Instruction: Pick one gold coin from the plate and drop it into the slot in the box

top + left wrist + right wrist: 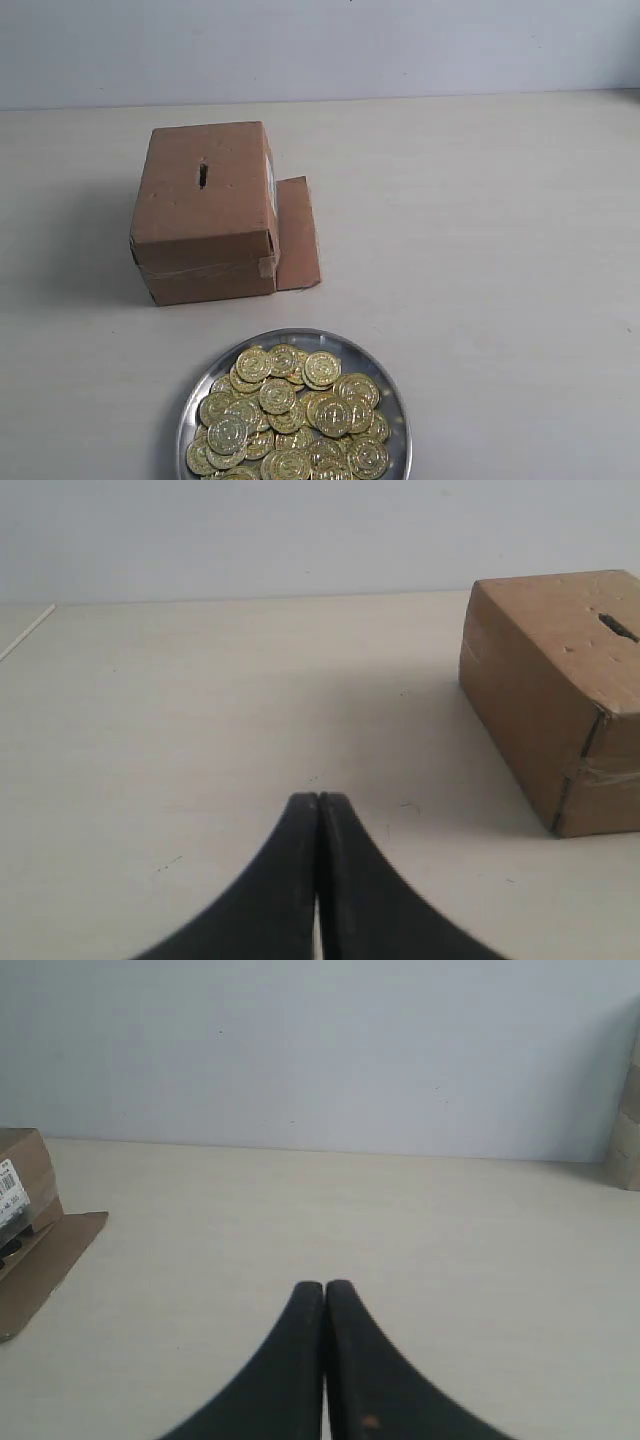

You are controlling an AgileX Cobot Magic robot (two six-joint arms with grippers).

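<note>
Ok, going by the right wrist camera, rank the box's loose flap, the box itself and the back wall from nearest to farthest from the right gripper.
Measured from the right gripper:
1. Flap: lying out from the box's labelled side, nearest.
2. Box: just behind the flap, only its labelled corner in view.
3. Back wall: behind everything, farthest.

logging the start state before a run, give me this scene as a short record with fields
plate: silver, at the near edge of the exterior view, partly cut off by the frame
coins: gold, heaped in the plate
box: brown cardboard, on the table, beyond the plate and apart from it
box slot: dark slit in the top face, uncovered
flap: loose, open at the box's right side in the exterior view
left gripper: shut, holding nothing
right gripper: shut, holding nothing
</note>
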